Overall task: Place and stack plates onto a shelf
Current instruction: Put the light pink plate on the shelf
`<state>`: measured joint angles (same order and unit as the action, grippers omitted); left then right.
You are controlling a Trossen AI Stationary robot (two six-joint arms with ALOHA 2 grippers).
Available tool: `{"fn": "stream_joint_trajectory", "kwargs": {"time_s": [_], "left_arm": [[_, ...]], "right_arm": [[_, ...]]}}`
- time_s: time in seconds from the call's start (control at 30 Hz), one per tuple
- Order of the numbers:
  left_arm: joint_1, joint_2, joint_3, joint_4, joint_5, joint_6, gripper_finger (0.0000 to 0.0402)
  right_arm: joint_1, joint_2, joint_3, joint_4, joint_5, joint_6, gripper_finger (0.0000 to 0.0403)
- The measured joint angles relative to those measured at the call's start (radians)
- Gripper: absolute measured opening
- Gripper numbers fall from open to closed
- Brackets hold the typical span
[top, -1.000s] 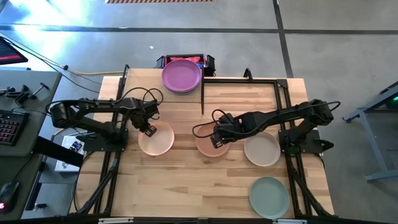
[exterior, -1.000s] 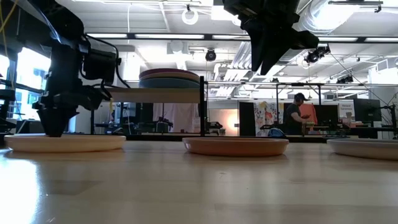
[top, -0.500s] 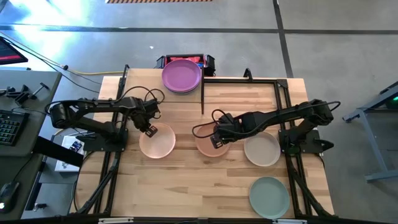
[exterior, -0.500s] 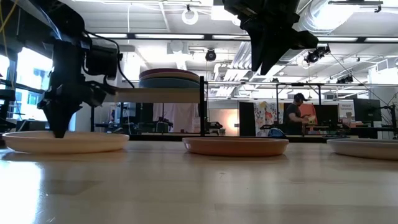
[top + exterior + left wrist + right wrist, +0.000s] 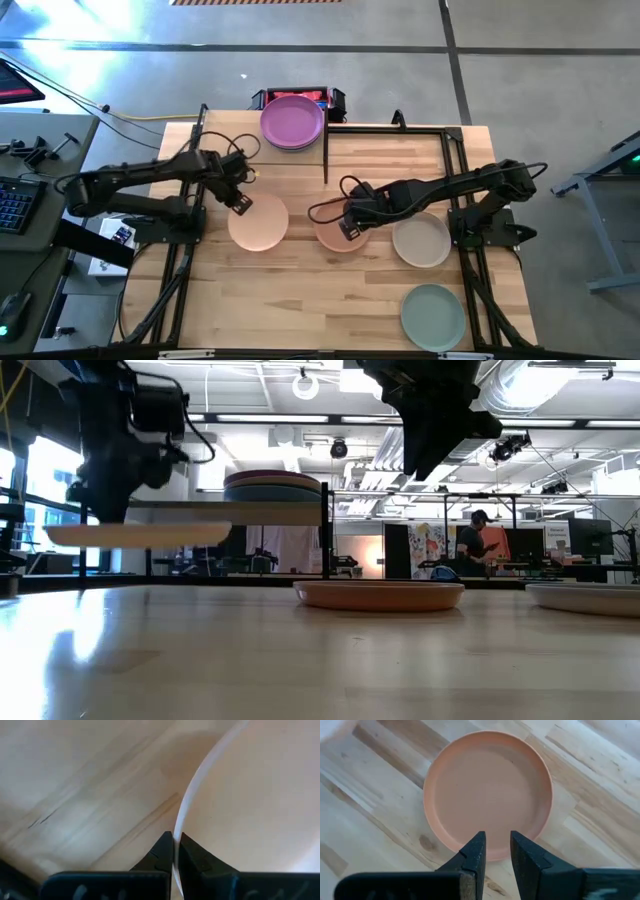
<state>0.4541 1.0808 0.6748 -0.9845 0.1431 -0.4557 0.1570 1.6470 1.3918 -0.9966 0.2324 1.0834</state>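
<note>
Your left gripper point(image 5: 175, 851) is pinched shut on the peach plate's point(image 5: 257, 222) rim — plate's lifted off the table, near its left edge. Right gripper point(image 5: 497, 851) partly open, holding nothing, above the terracotta plate point(image 5: 488, 793) at table centre.

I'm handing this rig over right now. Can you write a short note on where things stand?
Left pincer: shut on the peach plate's rim, plate lifted clear of the table.
Right pincer: open, hovering above the terracotta plate, not touching.
Done: purple plate tops a stack on the shelf.
Left: shelve the peach plate, then the terracotta, cream plate and sage green plate, all on the table.
</note>
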Motion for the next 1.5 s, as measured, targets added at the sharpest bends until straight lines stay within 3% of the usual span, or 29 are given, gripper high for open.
{"fn": "stream_joint_trajectory", "kwargs": {"time_s": [0.2,0.57,0.8,1.23,1.5], "left_arm": [[0.000,-0.076,0.106,-0.110,-0.007,-0.079,0.0001],[0.036,-0.105,0.346,-0.300,-0.174,-0.238,0.0001],[0.109,-0.105,0.467,-0.313,-0.230,-0.318,0.0002],[0.331,-0.093,0.561,-0.366,-0.297,-0.328,0.0003],[0.471,-0.084,0.564,-0.366,-0.394,-0.321,0.0003]], "right_arm": [[0.000,0.000,0.000,0.000,-0.005,-0.097,0.0069],[-0.005,0.000,0.000,0.000,-0.026,-0.274,0.0069],[-0.029,0.000,0.000,0.000,-0.035,-0.378,0.0069],[-0.051,0.000,0.000,0.000,-0.046,-0.593,0.0069],[-0.068,0.000,0.000,0.001,-0.049,-0.651,0.0069]]}}
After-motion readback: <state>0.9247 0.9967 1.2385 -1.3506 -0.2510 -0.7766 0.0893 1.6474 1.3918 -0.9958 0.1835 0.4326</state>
